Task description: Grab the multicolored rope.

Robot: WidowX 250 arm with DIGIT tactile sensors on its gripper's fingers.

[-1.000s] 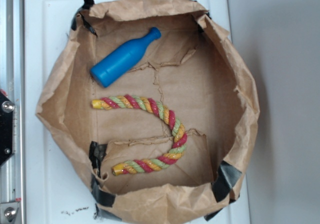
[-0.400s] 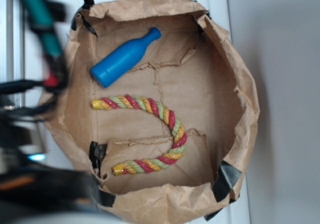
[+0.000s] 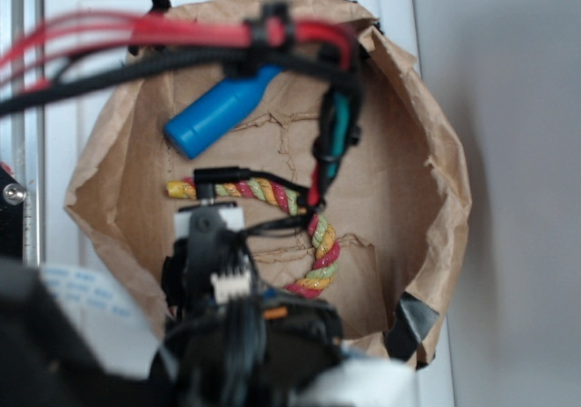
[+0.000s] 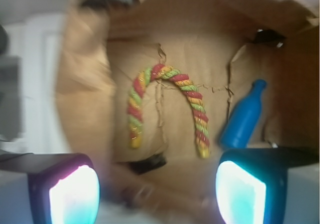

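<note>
A shallow tray of crumpled brown paper (image 3: pixel 427 180), its corners bound with black tape, sits on a white surface (image 3: pixel 73 80). The multicolored rope (image 4: pixel 165 106) lies on the paper floor bent into a horseshoe; in the wrist view the arch points away from the camera and both yellow-capped ends point back toward it, one end at the lower left and the other at the lower right. A blue bottle (image 4: pixel 244 116) lies just beside the rope's right-hand leg in that view, apart from it, with its narrow neck pointing away. In the exterior view the arm (image 3: pixel 236 334) reaches in from the near edge and covers the rope's near end, while a bundle of red and black cables (image 3: pixel 227 39) crosses the far side of the tray and partly hides the bottle's neck. The gripper (image 4: pixel 157 186) hangs above the tray with its jaws spread wide and nothing between them; its two fingers (image 4: pixel 75 194) show at the bottom corners of the wrist view, one to each side of the rope, and well clear of it.
</note>
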